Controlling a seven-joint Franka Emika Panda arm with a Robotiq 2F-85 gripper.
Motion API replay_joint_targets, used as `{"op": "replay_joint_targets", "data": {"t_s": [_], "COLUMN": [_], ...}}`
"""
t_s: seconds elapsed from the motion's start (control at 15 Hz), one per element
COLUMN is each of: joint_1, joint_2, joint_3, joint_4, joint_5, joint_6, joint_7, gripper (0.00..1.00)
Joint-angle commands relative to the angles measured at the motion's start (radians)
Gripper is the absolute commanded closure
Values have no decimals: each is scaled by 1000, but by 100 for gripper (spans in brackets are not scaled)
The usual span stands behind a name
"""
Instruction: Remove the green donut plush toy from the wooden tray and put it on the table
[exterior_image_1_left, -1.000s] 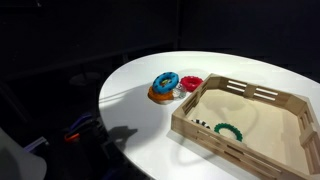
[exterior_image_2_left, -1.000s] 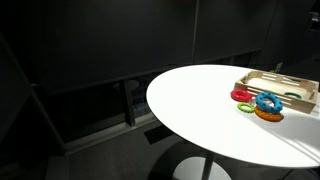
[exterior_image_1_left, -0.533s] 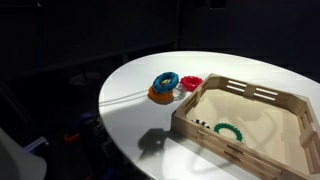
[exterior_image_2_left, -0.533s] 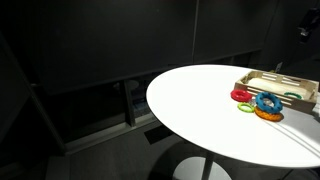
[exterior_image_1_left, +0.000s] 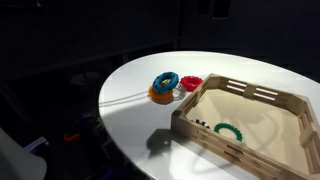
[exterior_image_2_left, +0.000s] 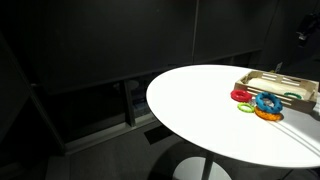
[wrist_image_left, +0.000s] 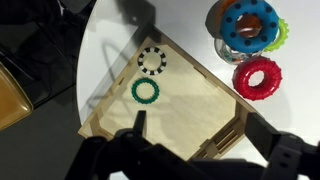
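Shadow (exterior_image_1_left: 160, 140) on the white round table (exterior_image_1_left: 125, 100) has slid toward the tray (exterior_image_1_left: 215, 146) since a second ago and now sits just beside its near corner. All around the table the room is black. In the wrist view the claw (wrist_image_left: 195, 132) hangs above the tray, its fingers (wrist_image_left: 138, 124) apart and holding nothing. The green donut (wrist_image_left: 146, 91) lies flat on the tray floor at the claw's 11 o'clock, well apart from it. A black dotted ring (wrist_image_left: 152, 61) lies at the donut's 12. Outside the tray, on the table, rest the blue donut (wrist_image_left: 250, 22) and the red ring (wrist_image_left: 258, 78).
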Motion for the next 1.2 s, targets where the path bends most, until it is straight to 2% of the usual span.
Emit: {"op": "replay_joint_targets", "data": {"t_s": [0.0, 0.6, 1.13], "joint_1": [5, -20, -22], "joint_2": [0, 112, 306], "joint_3": [-5, -58, -117], "joint_4": [2, 41, 55], "joint_5": [-2, -15, -6], "joint_6": [-2, 9, 169], "joint_7": [1, -19, -42], "gripper": [0, 0, 0]}}
